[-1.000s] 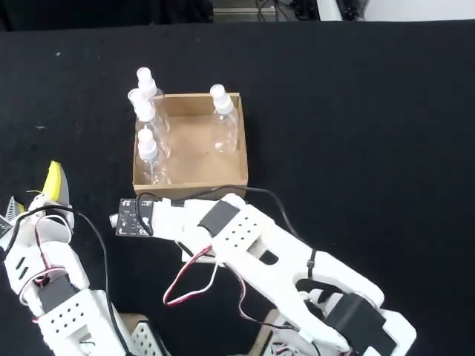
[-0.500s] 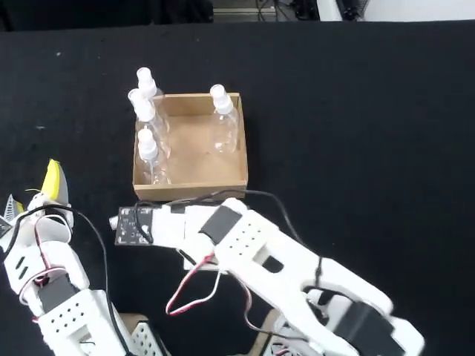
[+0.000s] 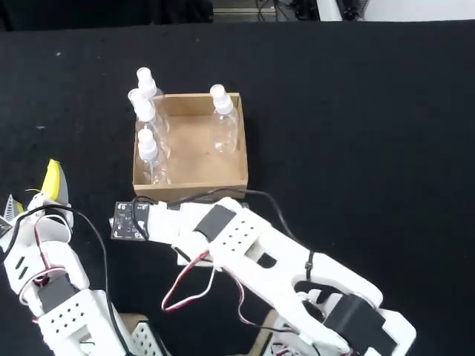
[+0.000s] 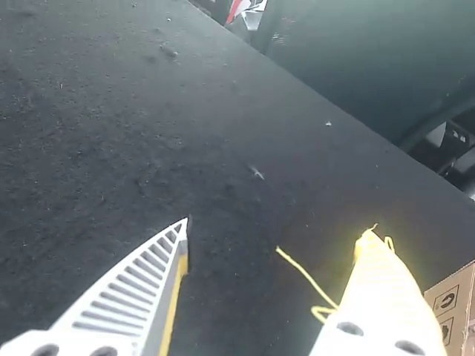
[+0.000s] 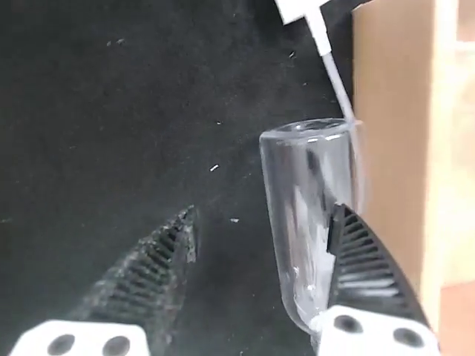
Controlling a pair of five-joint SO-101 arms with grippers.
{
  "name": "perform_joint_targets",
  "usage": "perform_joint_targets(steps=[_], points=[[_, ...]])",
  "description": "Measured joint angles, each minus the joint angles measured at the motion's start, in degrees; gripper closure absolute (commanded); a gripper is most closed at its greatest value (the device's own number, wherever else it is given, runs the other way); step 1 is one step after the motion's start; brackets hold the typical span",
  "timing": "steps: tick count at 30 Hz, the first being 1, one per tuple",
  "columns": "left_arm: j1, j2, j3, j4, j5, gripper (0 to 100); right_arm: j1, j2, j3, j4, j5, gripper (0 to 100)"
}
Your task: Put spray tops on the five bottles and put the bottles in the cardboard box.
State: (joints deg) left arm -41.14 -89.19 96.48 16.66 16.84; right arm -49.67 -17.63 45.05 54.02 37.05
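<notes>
Space is seen between the fingers of the left gripper (image 4: pixel 274 230), which is held over the bare black table (image 3: pixel 371 111) at its left side. The right gripper (image 5: pixel 265 213) is stretched from the near edge towards the near wall of the cardboard box (image 3: pixel 189 182), and its jaws are spread apart. Between them a clear bottle (image 5: pixel 308 215) is laid on the table, pressed against one finger and set just beside the box's outer wall. At the bottle's far end a white spray top (image 5: pixel 300 11) is seen, its thin tube reaching the bottle's closed base and running along its side. Inside the box, four capped bottles are stood upright: three (image 3: pixel 151 159) are ranged along the left wall and one (image 3: pixel 224 126) is placed in the far right corner.
</notes>
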Motion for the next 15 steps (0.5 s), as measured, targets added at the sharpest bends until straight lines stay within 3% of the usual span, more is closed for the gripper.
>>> perform_joint_targets(steps=[15], points=[[0.0, 0.0, 0.0, -0.4, 0.0, 76, 2.3, 0.1, 1.1, -1.3, 5.5, 74.7]])
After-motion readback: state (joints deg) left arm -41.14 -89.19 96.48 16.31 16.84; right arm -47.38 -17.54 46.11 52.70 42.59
